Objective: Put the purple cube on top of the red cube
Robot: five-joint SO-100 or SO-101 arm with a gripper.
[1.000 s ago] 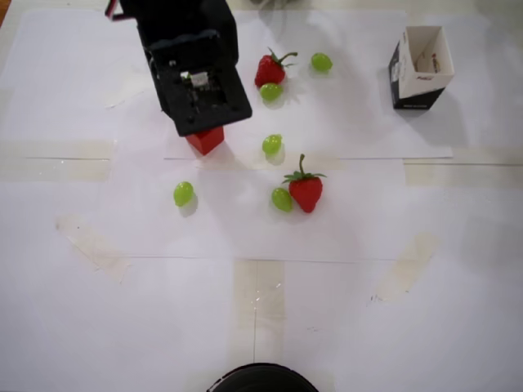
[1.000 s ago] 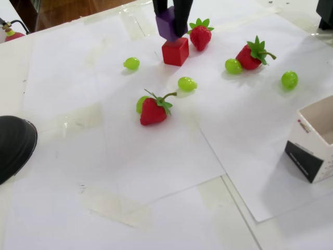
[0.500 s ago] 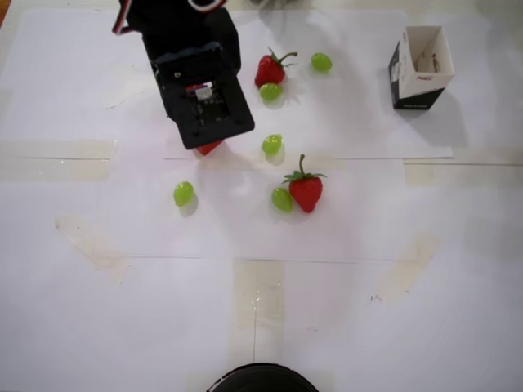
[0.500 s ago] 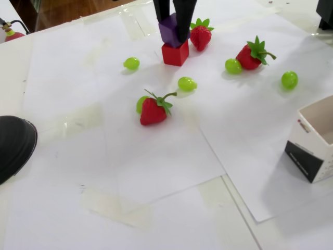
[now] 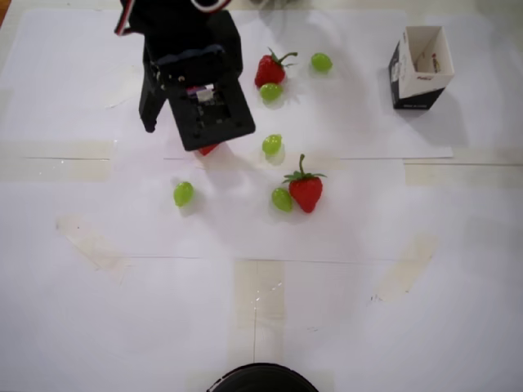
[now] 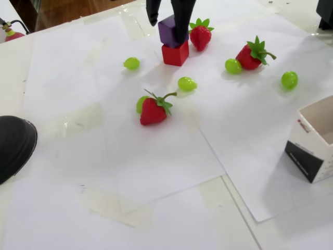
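Note:
In the fixed view the purple cube (image 6: 168, 30) rests on top of the red cube (image 6: 175, 53), turned slightly against it. My gripper (image 6: 166, 30) is open around the purple cube: one finger (image 6: 152, 13) is swung out to the left, clear of it, and the other finger (image 6: 182, 21) stands against its right side. In the overhead view the black arm (image 5: 196, 73) covers the stack. Only a sliver of the red cube (image 5: 208, 149) shows below it, and the purple cube is hidden there.
Three strawberries (image 6: 153, 110) (image 6: 200, 35) (image 6: 251, 55) and several green grapes, such as one grape (image 6: 187, 84), lie around the stack. An open white and black box (image 6: 315, 143) stands at the right. A black round object (image 6: 13, 146) sits at the left edge.
The purple cube came down onto the red cube. The gripper then opened, its left finger swinging away from the purple cube.

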